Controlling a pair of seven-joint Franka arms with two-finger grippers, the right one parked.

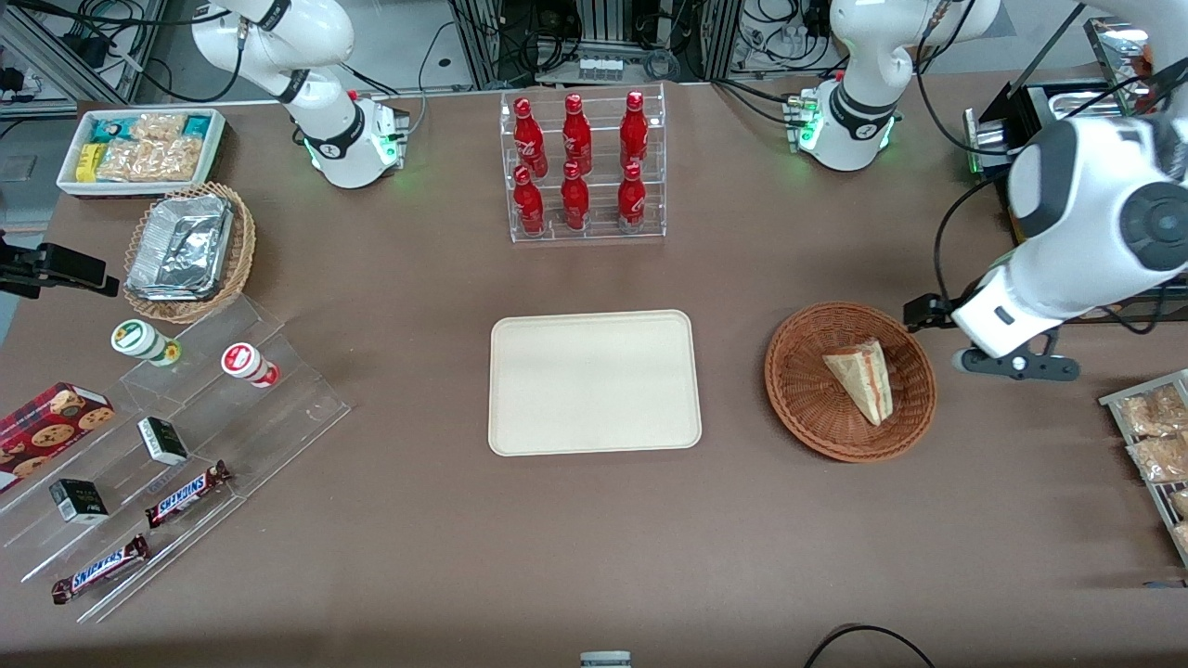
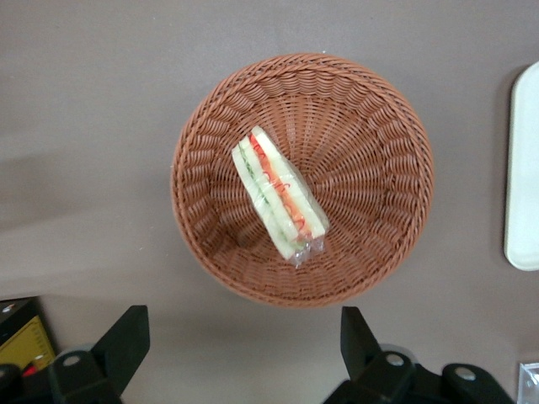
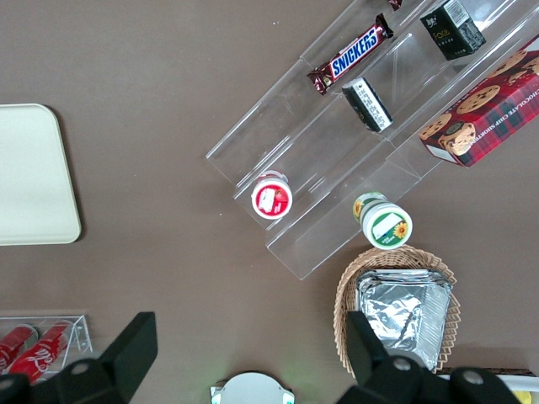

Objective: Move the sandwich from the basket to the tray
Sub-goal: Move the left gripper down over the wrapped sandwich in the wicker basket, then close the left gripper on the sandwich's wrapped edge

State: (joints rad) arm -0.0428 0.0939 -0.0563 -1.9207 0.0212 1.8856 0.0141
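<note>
The sandwich (image 1: 861, 378) lies inside the reddish-brown wicker basket (image 1: 800, 390), resting on the basket's floor and leaning toward the wall on the working arm's side. The pincer (image 2: 244, 341) hovers above the tabletop (image 1: 594, 557) just outside the basket's rim, its two black fingers spread wide with nothing between them.

The main risk, as I judge it, is a grasp across the wrong axis: the wedge is soft and film-wrapped, so closing on its broad bread faces could crush it or let the wrap slip. A fingertip could also catch the basket's raised rim on descent and drag the light basket.

The wedge's long axis runs diagonally across the basket, its layered red-and-green cut edge facing up. The cream tray (image 1: 594, 382) lies beside the basket, toward the parked arm's end.
</note>
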